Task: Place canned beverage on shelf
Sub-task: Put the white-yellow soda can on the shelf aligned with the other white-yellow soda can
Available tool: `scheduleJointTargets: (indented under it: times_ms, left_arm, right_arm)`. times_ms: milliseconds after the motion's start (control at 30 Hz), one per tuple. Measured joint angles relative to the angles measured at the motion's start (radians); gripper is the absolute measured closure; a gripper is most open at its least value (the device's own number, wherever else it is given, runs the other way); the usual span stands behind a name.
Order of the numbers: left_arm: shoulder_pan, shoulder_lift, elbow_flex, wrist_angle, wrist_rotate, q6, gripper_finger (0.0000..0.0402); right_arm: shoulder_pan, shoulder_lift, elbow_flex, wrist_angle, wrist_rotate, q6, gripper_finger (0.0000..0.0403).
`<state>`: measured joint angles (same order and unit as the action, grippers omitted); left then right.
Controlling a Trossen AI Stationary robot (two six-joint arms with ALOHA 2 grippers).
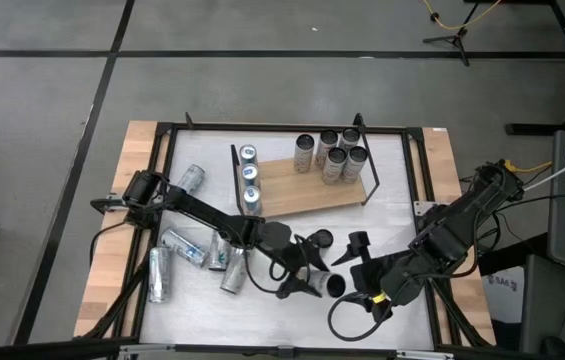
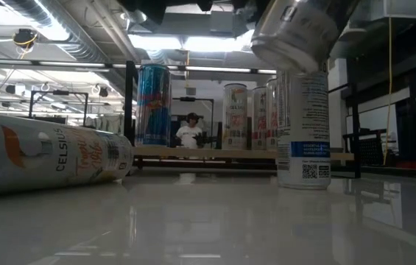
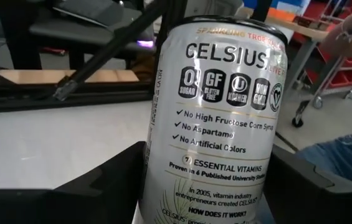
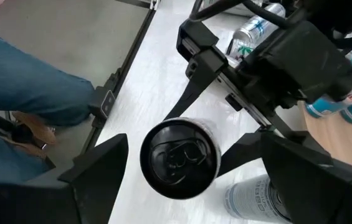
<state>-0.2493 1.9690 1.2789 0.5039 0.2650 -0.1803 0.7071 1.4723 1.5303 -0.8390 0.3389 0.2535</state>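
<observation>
High view puts the left gripper [image 1: 312, 275] at the table's near middle, fingers clamped around a white Celsius can [image 3: 213, 118]; the low view suggests that can hangs tilted above the tabletop; the right gripper [image 1: 362, 262] waits just beside it, jaws spread and empty; the shelf [image 1: 307, 185] lies farther back, but the left arm likely offers the can to the right gripper.

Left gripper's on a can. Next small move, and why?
Probably hold the can steady for the right gripper to take. The left gripper holds it between its fingers, near the table's front. The right gripper is open above it.
</observation>
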Motion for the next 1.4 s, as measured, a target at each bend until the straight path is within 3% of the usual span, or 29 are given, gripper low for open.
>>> scheduleJointTargets:
  times_ms: [700, 1400]
  left_arm:
    - [0.0, 0.0, 0.0, 0.077, -0.041, -0.102, 0.0136]
    - [0.0, 0.0, 0.0, 0.097, -0.05, -0.132, 0.0136]
  right_arm:
    - [0.0, 0.003, 0.0, 0.006, -0.026, 0.003, 0.0045]
    - [-0.001, 0.068, -0.003, 0.0, 0.02, 0.002, 0.0045]
